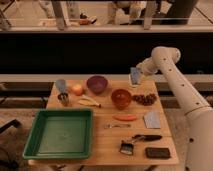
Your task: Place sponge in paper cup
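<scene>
My gripper [135, 76] hangs above the far right part of the wooden table [105, 142], at the end of the white arm that comes in from the right. It is shut on a small blue sponge [135, 75] and holds it in the air, above and behind the orange bowl [121, 98]. The pale blue-grey paper cup [61, 85] stands upright at the far left of the table, well to the left of the gripper. A shorter shiny metal cup [64, 99] stands just in front of it.
Between gripper and cup stand a purple bowl [96, 83], an apple [77, 89] and a banana [90, 102]. Grapes [145, 98], a carrot [125, 118], a grey-blue flat pad [151, 119], a brush [126, 147] and a dark block [157, 152] lie at the right. A green tray [60, 132] fills the front left.
</scene>
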You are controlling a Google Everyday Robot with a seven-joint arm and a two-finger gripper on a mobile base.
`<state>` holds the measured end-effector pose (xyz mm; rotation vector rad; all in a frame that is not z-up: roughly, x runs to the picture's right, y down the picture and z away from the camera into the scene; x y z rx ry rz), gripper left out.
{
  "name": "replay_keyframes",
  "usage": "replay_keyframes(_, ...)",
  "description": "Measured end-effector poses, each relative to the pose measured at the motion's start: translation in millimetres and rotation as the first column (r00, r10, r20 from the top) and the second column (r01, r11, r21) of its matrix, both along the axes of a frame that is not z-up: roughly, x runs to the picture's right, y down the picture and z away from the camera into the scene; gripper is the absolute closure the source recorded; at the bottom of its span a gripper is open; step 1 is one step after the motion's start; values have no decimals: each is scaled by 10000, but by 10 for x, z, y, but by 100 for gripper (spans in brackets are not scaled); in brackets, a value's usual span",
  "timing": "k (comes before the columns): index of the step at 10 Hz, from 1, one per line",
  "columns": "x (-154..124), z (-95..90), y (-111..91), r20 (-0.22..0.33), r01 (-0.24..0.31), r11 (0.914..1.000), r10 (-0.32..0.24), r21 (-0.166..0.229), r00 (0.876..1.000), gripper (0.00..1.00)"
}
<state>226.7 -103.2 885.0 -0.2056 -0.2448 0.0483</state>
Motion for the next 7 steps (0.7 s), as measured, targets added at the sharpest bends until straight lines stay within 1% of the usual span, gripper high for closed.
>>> replay_keyframes(2,25,52,-106,-216,154,9997,-150,210,9997,100)
replay_keyframes(4,60,119,-189,-419,257,9992,-244,316,9988,100)
replay_keyframes(7,105,190,-224,-709,513,9980,-486,368,9963,100)
